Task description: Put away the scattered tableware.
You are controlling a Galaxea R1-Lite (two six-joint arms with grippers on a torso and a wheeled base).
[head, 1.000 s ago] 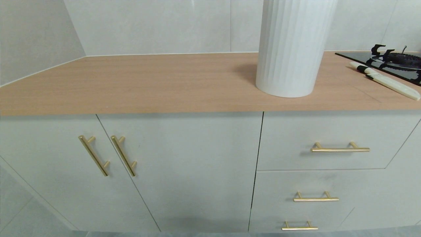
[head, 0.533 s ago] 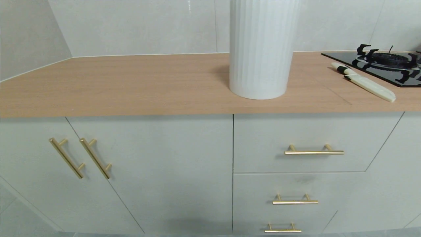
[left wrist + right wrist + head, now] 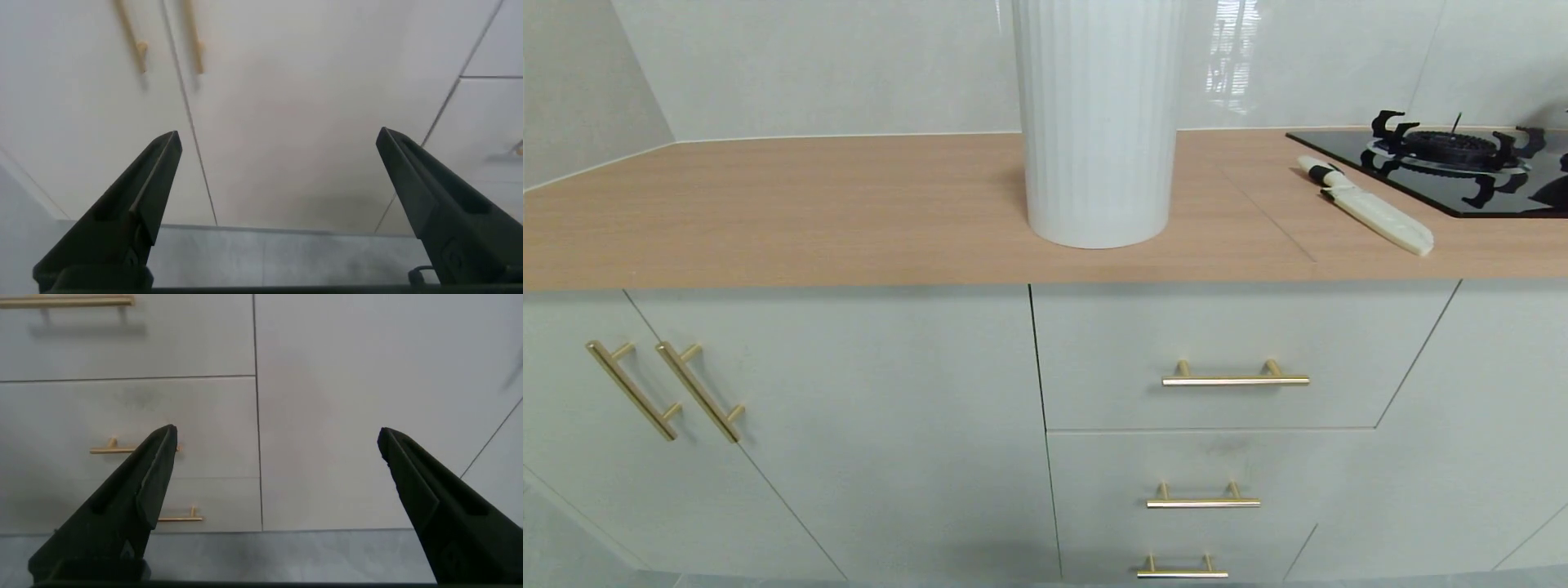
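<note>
- A pale grey tiled back wall (image 3: 833, 65) meets a side wall (image 3: 572, 82) in the left corner
- A bright, striped reflection (image 3: 1233, 49) glints on the back tiles
- A wood-grain countertop (image 3: 809, 212) spans the unit, with a black glass hob (image 3: 1445, 175) set into its right end
- Below on the left are off-white cabinet doors (image 3: 874, 425), their brass bar handles (image 3: 698, 392) side by side at the seam
- On the right are three stacked drawers (image 3: 1225, 343), each with a horizontal brass handle (image 3: 1235, 380)
- A grey floor (image 3: 270, 257) runs along the cabinet foot
</note>
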